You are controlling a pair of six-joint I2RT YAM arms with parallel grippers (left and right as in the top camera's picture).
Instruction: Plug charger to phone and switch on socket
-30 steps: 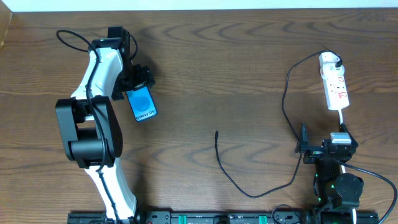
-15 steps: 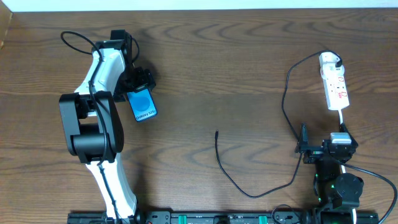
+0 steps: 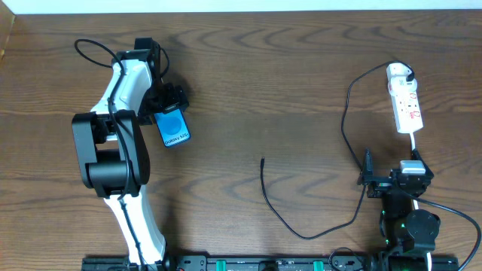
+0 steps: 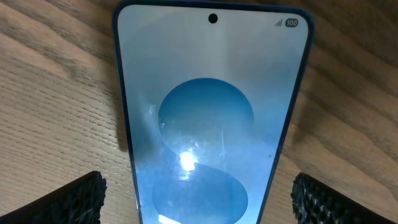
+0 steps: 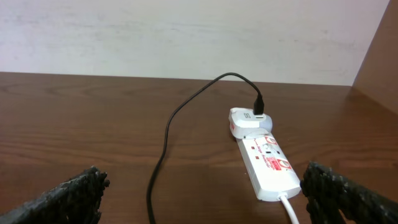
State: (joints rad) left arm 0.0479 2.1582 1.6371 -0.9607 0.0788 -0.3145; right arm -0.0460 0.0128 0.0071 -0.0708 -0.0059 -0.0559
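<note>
phone (image 3: 174,128): lies flat and screen up on the left part of the wooden table (image 3: 248,75), slightly askew, its cyan display lit with a darker circle. in the left wrist view the screen (image 4: 208,118) fills the middle of the picture, with a camera hole and a "100" mark at its far end. left gripper (image 3: 167,102): set over the phone's far end in the overhead view. its jaws are spread wide, and the two ridged black fingertips (image 4: 68,199) stand one on each side of the phone with bare wood between pad and edge, so nothing is grasped.

charger (image 3: 343,124): a thin black cable. its free plug tip (image 3: 262,160) rests on the table near the middle, well apart from the phone. the cable loops toward the near edge, then rises on the right to the white adapter (image 5: 245,121), which is seated in the far end of the socket (image 3: 407,105).

socket: a white strip with red marks, at the right of the table, its white cord (image 5: 289,208) leading back toward the right arm. the position of its switch cannot be read.

right gripper (image 3: 393,179): near the front edge, facing the socket and apart from it, jaws wide and empty, its fingertips (image 5: 62,199) at the lower corners of the right wrist view.
</note>
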